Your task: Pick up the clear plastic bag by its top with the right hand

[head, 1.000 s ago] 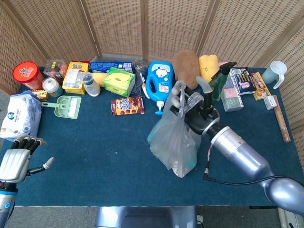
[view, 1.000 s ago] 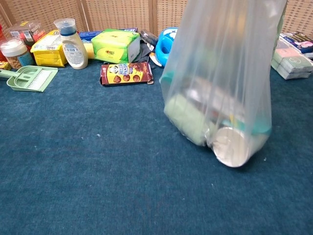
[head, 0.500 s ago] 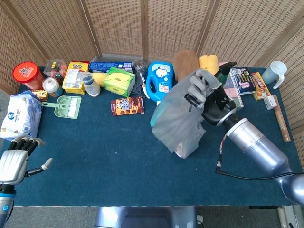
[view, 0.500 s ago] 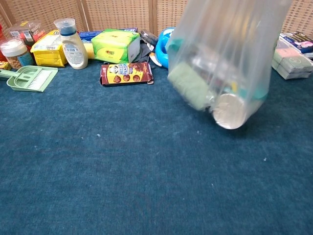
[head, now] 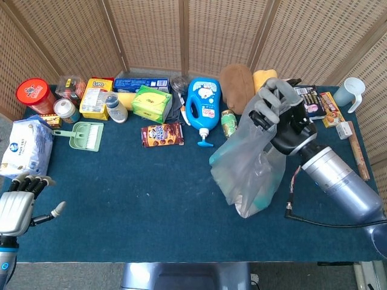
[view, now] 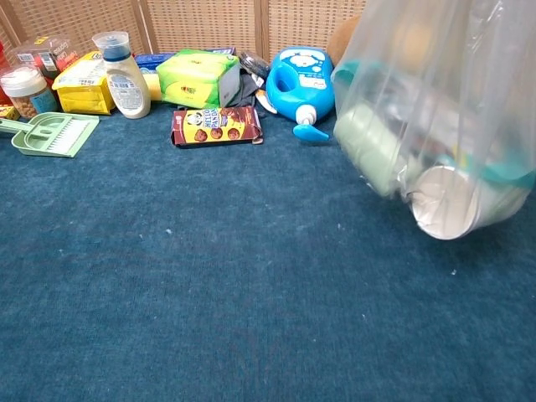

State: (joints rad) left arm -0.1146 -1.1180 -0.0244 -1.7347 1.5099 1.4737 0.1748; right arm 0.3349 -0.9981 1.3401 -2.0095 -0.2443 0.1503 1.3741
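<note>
Blue-covered table [head: 133,205] bears cookie box [head: 162,134] and dustpan [head: 84,135].

I'm working a staged test booth: wicker screens [head: 181,33] enclose a blue-carpeted counter [head: 133,205] crowded with groceries.

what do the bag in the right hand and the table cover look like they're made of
Bag: thin clear plastic film, slightly glossy; the things inside show through it and it creases where the right hand bunches its top.
Table cover: looks like dark blue carpet or felt, matte, with a fuzzy speckled nap in the chest view.
</note>
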